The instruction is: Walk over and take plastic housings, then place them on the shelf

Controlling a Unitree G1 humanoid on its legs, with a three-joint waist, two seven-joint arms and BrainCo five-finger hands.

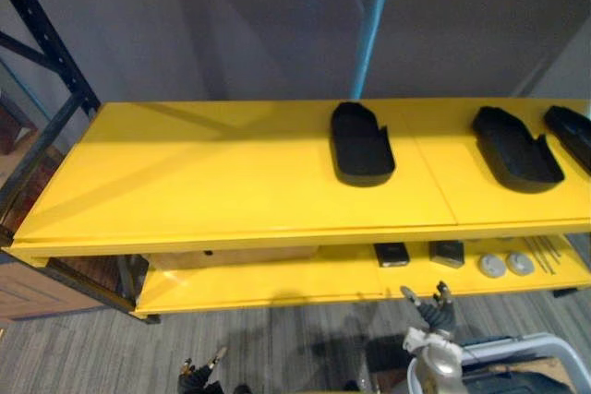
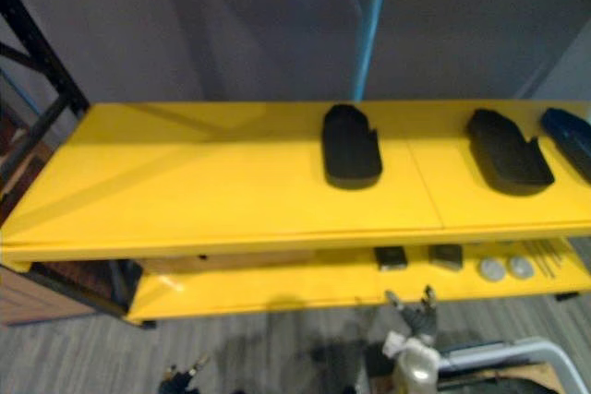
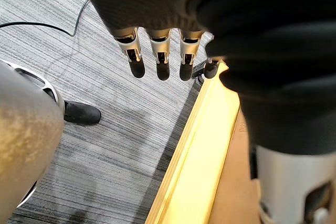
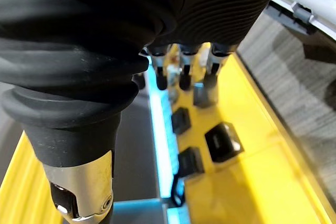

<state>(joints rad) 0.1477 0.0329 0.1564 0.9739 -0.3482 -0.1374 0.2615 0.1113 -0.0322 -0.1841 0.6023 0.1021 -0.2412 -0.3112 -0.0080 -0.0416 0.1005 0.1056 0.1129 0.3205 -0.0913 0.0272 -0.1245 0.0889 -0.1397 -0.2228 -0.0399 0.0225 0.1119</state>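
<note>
A: Where are the housings rn?
B: All on the top shelf board [image 1: 231, 182]. Centre housing [image 1: 361, 143] sits mid-frame, right housing [image 1: 515, 149] is well apart from it, and edge housing [image 1: 571, 131] is cut off by the frame's right side. All black plastic, none in hand.
A: Hands?
B: Left robot hand [image 3: 160, 59] is at the bottom of the frame, fingers straight & apart, empty, over the carpet [image 3: 105, 129]. Right robot hand [image 1: 438, 316] is lower right, fingers relaxed, also empty, just in front of the lower shelf board [image 1: 277, 285].
A: So what bites us?
B: Imo the right side. That hand points at the small black boxes [image 1: 391, 254] on the lower board, w/ grey discs [image 1: 493, 266] & thin rods [image 1: 545, 254] near. Turn away w/o lifting clear and the fingers could clip the board's edge or shove a box.
A: And the white tube frame [image 1: 517, 348]?
B: It's close behind the right arm, so a wide swing may snag it.
A: Next drop?
B: The free space is the left half of the top board. Aim right instead and a new piece could bump the centre housing.
</note>
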